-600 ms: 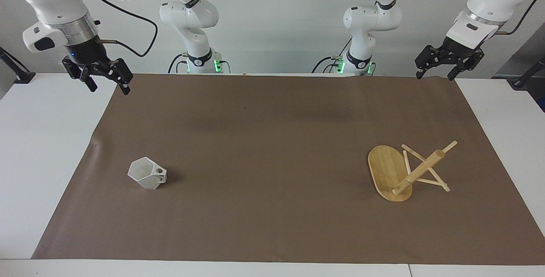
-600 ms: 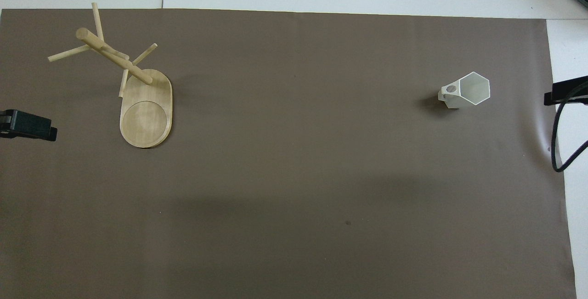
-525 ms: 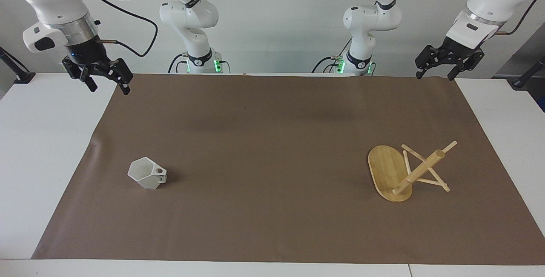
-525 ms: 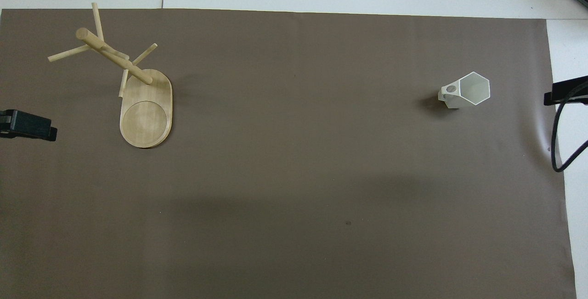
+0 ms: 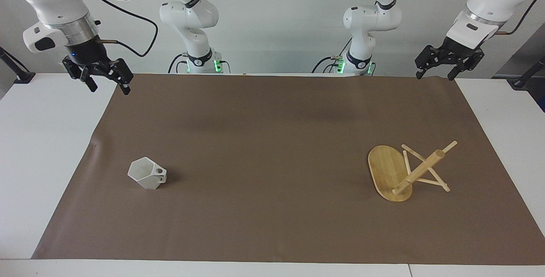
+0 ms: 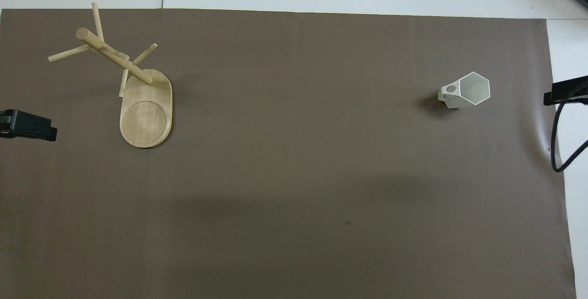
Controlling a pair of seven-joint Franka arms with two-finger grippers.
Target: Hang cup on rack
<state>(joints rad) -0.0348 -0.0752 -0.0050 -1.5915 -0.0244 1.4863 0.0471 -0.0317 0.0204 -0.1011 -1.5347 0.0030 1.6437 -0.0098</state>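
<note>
Cup (image 5: 147,174) stands upright toward my right arm's end of the bench (image 5: 42,149); rack (image 5: 394,175) stands at my left arm's end. My right hand (image 5: 106,82) and left hand (image 5: 443,69) hang wide, empty, over the bench's corners nearest me.

The black two-finger right gripper (image 5: 106,82), raised over the edge of the brown mat toward the right arm's end of the table, has not moved since the earlier pictures, its fingers parted as before. No change can be made out.
</note>
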